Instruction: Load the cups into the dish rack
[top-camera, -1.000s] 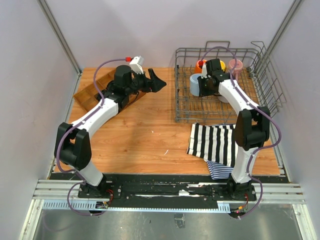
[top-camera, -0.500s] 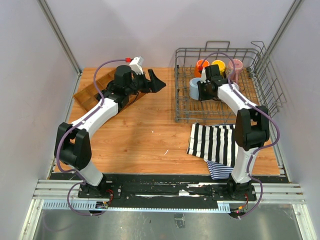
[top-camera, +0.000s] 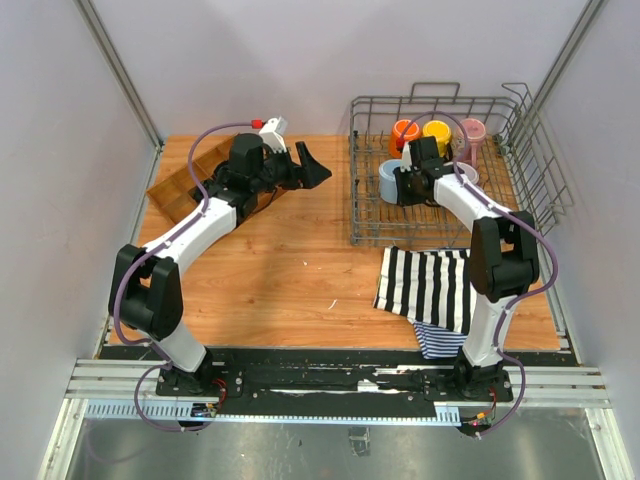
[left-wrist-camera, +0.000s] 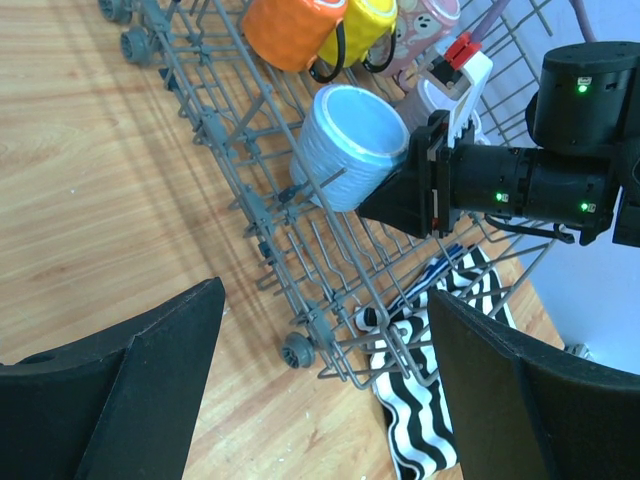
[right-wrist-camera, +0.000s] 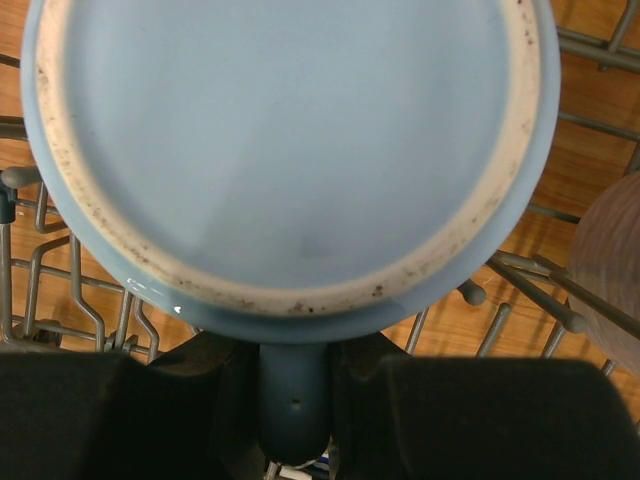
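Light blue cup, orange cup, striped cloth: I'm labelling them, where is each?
light blue cup (left-wrist-camera: 348, 150), left wrist view, middle of body
orange cup (left-wrist-camera: 295, 30), left wrist view, side
striped cloth (top-camera: 425, 285), top external view, middle

Overhead view: bright, even, diffuse light. Shadows on the table (top-camera: 290, 270) are soft and short. No glare, sharp throughout, lines slightly bowed at the frame edges.

Left wrist view: well lit. The rack (left-wrist-camera: 250, 200) throws faint shadow bands on the wood, and the near left fingers (left-wrist-camera: 130, 390) are dark and soft.

Right wrist view: the blue cup (right-wrist-camera: 290, 150) is evenly lit and fairly sharp. The right fingers (right-wrist-camera: 100, 420) are in deep shadow, detail possibly lost.
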